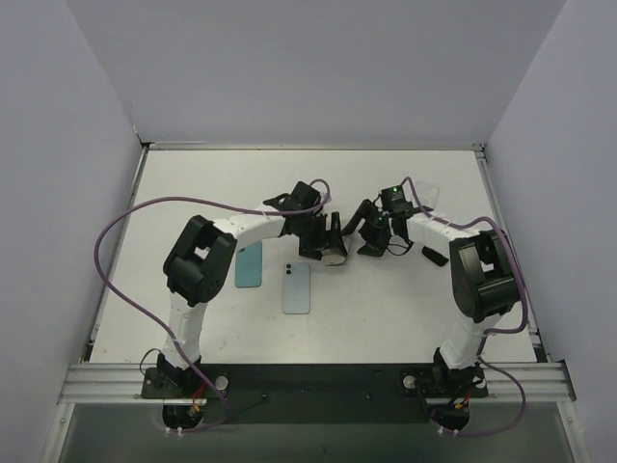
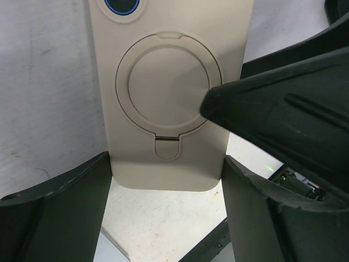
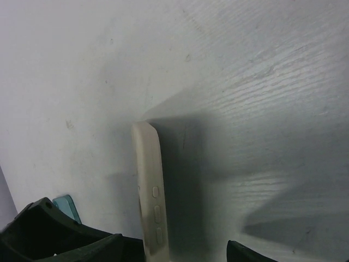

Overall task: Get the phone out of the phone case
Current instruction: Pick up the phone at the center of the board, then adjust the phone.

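Left gripper (image 1: 331,253) pinches the bottom end of the beige phone case (image 2: 163,82), one finger on each long edge, ring stand facing the left wrist camera. Can't tell if the case touches the table (image 1: 405,318). Phone (image 2: 122,4) shows only as a blue-ringed lens in the case's top cutout.

Right gripper (image 1: 376,241) sits just right of the case, jaws spread. One fingertip (image 2: 245,109) lies over the ring stand (contact unclear), the other finger (image 3: 251,254) stands clear of the case with bare table between. The right wrist view has the case edge-on, side buttons visible.

On the table near-left of the case: a light-blue handset (image 1: 297,287), with a teal slab (image 1: 249,264) beside it. Small black item (image 1: 434,257) right of the case.
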You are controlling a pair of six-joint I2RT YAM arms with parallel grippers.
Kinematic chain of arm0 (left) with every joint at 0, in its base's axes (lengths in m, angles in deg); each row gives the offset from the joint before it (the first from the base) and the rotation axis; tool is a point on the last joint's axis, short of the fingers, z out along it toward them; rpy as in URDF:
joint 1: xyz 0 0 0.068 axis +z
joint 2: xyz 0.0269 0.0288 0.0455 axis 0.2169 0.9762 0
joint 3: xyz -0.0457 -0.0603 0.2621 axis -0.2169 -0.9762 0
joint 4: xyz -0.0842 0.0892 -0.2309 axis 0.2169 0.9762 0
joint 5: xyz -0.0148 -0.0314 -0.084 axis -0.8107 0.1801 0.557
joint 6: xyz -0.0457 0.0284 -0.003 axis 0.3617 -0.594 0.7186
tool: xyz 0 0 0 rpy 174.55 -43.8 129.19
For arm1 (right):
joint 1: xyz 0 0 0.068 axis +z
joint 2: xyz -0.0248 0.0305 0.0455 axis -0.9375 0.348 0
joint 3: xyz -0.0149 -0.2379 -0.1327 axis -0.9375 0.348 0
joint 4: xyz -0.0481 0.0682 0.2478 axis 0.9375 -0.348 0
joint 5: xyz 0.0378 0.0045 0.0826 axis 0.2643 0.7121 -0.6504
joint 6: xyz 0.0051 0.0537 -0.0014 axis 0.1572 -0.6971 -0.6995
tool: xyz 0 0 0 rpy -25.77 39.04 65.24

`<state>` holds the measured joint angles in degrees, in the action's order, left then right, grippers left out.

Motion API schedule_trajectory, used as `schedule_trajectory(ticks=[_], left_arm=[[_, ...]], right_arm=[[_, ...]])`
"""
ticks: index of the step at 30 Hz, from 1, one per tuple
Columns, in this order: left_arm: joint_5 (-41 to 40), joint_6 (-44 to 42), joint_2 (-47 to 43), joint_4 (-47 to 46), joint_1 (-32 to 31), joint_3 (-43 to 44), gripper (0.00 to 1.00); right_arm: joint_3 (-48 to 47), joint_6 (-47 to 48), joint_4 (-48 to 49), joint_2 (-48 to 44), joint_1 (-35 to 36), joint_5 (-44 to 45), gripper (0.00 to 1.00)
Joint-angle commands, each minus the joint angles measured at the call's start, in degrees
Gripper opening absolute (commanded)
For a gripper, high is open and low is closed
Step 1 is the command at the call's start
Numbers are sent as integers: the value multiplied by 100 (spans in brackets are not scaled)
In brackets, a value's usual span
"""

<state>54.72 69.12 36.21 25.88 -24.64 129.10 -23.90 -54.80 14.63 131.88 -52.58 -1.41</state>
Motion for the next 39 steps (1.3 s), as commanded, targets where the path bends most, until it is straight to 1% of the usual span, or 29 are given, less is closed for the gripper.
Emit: schedule_trajectory(ticks=[1, 4, 5, 7, 8, 11, 13, 16, 20, 22, 27, 28, 29, 30, 31, 32, 33, 34, 35, 36, 37, 38, 39], left_arm=[[350, 102, -298, -308, -54, 112, 50], [464, 199, -368, -431, -54, 86, 50], [534, 199, -386, -448, -45, 103, 52], [640, 190, -404, -414, -36, 155, 61], [727, 164, -412, -379, 7, 173, 73], [947, 146, -561, -369, 139, 103, 83], [1044, 146, -825, -413, 183, 16, 88], [1360, 243, -1229, -597, 376, -239, 91], [1782, 760, -1905, -1570, 631, -1055, 93], [1809, 858, -2047, -1731, 737, -1232, 94], [1765, 727, -2240, -1723, 755, -1426, 94], [1826, 761, -2249, -1793, 772, -1478, 94], [1853, 875, -2276, -2011, 790, -1549, 94], [1905, 989, -2302, -2135, 816, -1636, 94], [2167, 1260, -2311, -2475, 860, -1881, 94], [2396, 1489, -2285, -3166, 1043, -2022, 94], [2607, 1796, -2276, -3660, 1158, -2233, 94], [2879, 2164, -2258, -4266, 1272, -2687, 93], [2960, 2899, -2250, -5507, 1491, -2944, 93], [3039, 3237, -2232, -6059, 1563, -3121, 93], [3144, 3780, -2206, -6535, 1616, -3227, 93], [3171, 3994, -2118, -7314, 1642, -3376, 93], [3189, 4179, -2083, -7617, 1634, -3395, 93]], right_arm=[[-182, -50, 251, 68, 78, -157, 63], [-103, -42, 533, 165, 70, -437, 19], [-77, -24, 647, 174, 78, -551, 0], [20, 38, 754, 112, 70, -588, 0], [64, 116, 780, 8, 61, -561, 0], [178, 205, 885, -238, -71, -631, 0], [248, 284, 999, -371, -246, -911, 0], [240, 372, 1114, -608, -501, -1306, 0], [301, 363, 1211, -889, -800, -1633, 0], [328, 328, 1202, -1012, -879, -1703, 0], [319, 310, 1123, -1267, -880, -1976, 0], [337, 302, 1175, -1372, -880, -2054, 0], [380, 188, 1437, -1417, -888, -2160, 0], [520, 91, 1692, -1469, -906, -2526, 0], [634, -75, 2034, -1557, -915, -2747, 0], [740, -268, 2803, -1593, -924, -2976, 0], [924, -679, 3185, -1619, -932, -3300, 0], [969, -848, 3537, -1654, -924, -3460, 0], [1004, -980, 3993, -1637, -924, -3601, 0], [1022, -1208, 4162, -1628, -924, -3837, 0], [1057, -1341, 4373, -1593, -889, -3944, 0], [1075, -1455, 4741, -1576, -854, -4049, 0], [1084, -1639, 4927, -1558, -819, -4163, 0]])
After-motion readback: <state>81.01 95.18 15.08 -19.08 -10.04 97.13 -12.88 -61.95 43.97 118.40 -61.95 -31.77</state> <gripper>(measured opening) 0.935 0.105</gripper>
